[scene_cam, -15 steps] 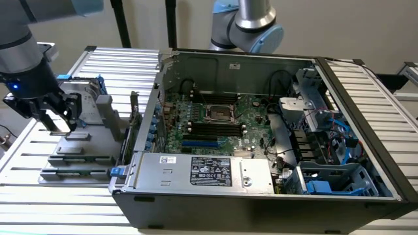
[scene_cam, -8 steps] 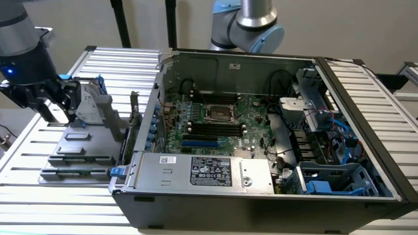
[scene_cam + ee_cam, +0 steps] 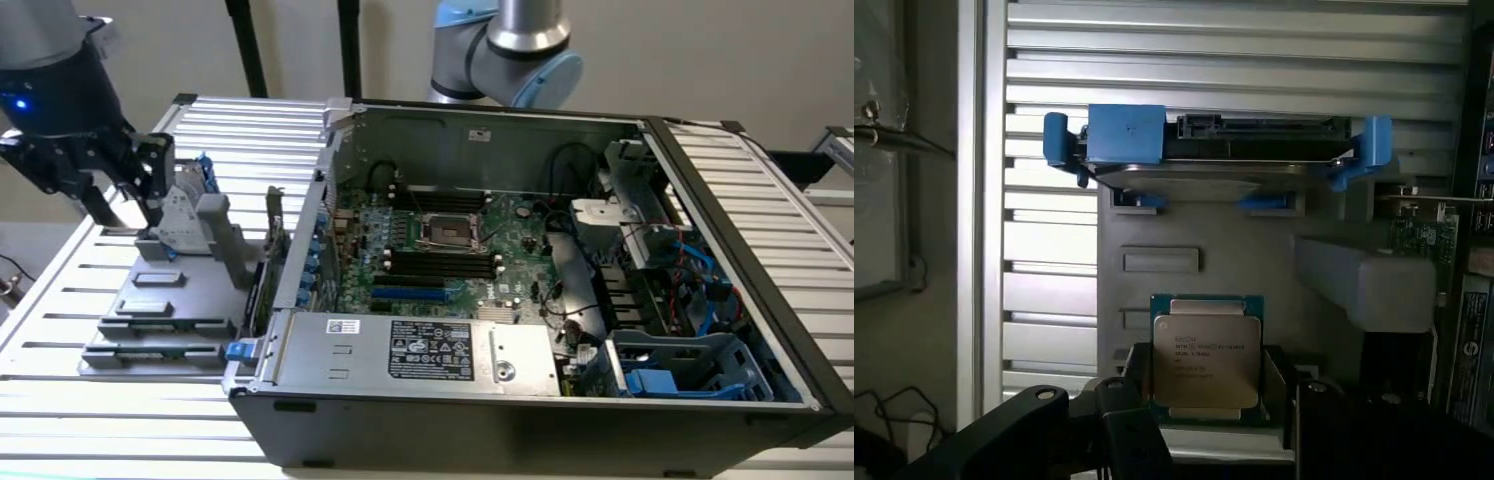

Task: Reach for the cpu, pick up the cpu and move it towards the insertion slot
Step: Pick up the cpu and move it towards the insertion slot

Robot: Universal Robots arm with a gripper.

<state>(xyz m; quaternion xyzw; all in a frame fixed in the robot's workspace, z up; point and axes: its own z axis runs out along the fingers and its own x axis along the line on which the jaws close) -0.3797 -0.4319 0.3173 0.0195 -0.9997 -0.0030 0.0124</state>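
Note:
The cpu [image 3: 1206,362], a small square chip with a silver top and green rim, sits between my gripper's [image 3: 1206,390] two black fingers [image 3: 1131,395]. The jaws press against its two opposite sides, so the gripper is shut on it, well above the grey parts fixture [image 3: 1254,260]. In the exterior view the gripper [image 3: 140,215] hangs over that fixture [image 3: 160,310] at the exterior view's left, outside the computer case. The insertion slot [image 3: 445,232], a shiny metal frame with a dark centre, lies on the green board inside the open case, well to the exterior view's right of the gripper.
An upright silver hard drive in a blue bracket [image 3: 1224,160] stands on the fixture just beyond the cpu. The case wall [image 3: 320,190] lies between the fixture and the board. Black memory slots [image 3: 441,265], cables and a drive cage [image 3: 681,365] crowd the case.

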